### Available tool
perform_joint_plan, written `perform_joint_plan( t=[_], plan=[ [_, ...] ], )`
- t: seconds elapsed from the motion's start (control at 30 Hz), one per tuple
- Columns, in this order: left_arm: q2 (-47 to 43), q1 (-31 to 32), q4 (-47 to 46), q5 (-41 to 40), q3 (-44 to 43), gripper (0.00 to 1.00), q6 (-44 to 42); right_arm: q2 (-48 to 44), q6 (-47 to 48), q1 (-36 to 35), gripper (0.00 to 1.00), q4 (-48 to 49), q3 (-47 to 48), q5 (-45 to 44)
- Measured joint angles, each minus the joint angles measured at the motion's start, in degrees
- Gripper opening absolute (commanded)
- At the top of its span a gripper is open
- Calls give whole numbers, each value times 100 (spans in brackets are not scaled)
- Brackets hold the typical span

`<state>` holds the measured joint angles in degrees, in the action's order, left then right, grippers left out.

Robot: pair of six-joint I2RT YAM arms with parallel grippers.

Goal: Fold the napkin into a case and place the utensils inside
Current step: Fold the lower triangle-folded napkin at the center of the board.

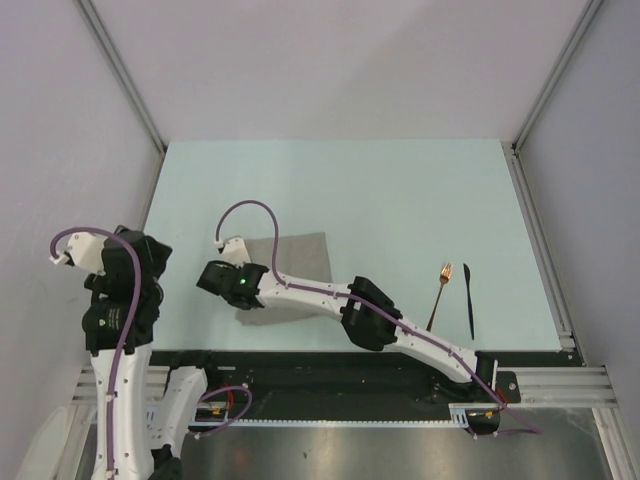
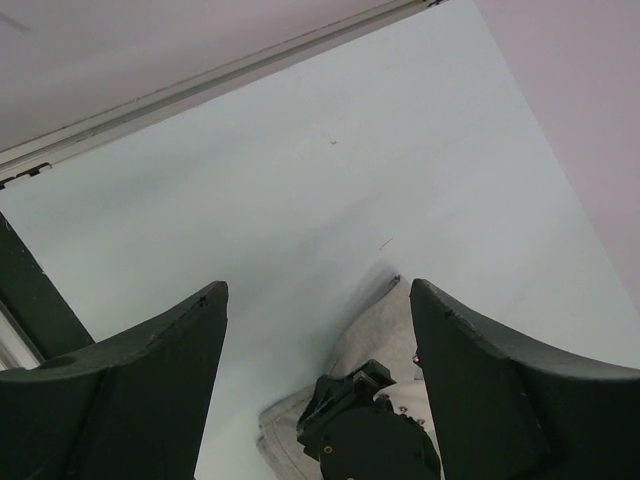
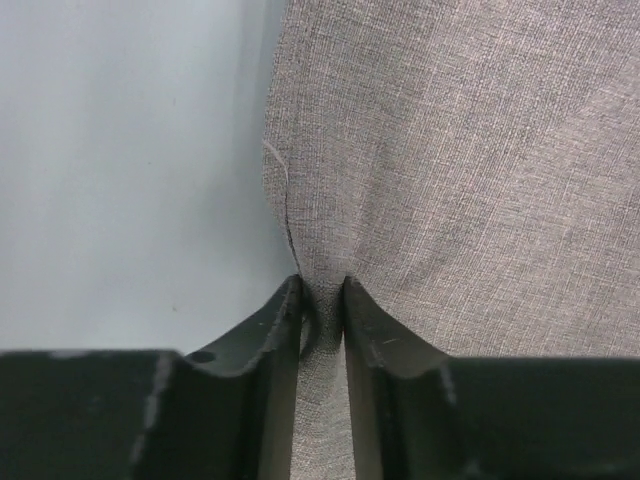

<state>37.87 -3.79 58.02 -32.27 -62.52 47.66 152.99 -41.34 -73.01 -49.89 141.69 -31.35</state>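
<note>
The table (image 1: pixel 400 190) is a smooth, pale blue-green sheet, boxed in by plain whitish wall panels (image 1: pixel 330 60) with metal rails (image 1: pixel 535 240) along the edges, and it carries little beyond the task's things. The napkin (image 1: pixel 305 255) lies flat left of the middle, with the right arm stretched across its near part. The right tool (image 3: pixel 322 300) has its jaws drawn narrow on a small pucker of cloth at the napkin's left edge. The left tool (image 2: pixel 317 290) hangs wide and empty over the left side of the table, apart from the cloth. The copper fork (image 1: pixel 438 295) and the black piece (image 1: pixel 468 300) lie side by side, well apart on the right. What worries me is that pinch: it takes only a sliver of fabric right at the hem, so the weave could slide out as soon as the arm lifts or pulls. I cannot tell whether one layer or two is caught, and taking the wrong number would spoil the fold. On a surface this slick, with nothing pinning the far side, the whole napkin may skate along instead of creasing. The long reach matters too, since the forearm could rumple the cloth beneath it, and the elbow swinging right could nudge the fork.
</note>
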Motion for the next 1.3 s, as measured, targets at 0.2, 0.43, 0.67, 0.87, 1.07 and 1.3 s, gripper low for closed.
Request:
perform_joint_plan(
  t=[0.2, 0.43, 0.67, 0.87, 1.07, 1.3],
  plan=[
    [-4, 0, -46, 107, 208, 78, -24, -208, 133, 48, 1, 243, -382, 85],
    [216, 0, -487, 933, 577, 75, -446, -1451, 249, 428, 0, 2085, -2719, 1281],
    [752, 0, -1244, 2214, 1113, 62, -925, -2872, 79, 1147, 0, 4374, -5587, 3311],
    [1246, 0, -1845, 3060, 1762, 37, -960, -3556, -752, 1928, 0, 6627, -7602, 4745],
    [1729, 9, -2358, 3547, 2238, 31, -944, -3622, -1836, 2398, 0, 8688, -8714, 5613],
    [2170, 310, -3036, 3998, 2721, 31, -903, -3622, -2426, 2553, 0, 9877, -9053, 6083]
  ],
)
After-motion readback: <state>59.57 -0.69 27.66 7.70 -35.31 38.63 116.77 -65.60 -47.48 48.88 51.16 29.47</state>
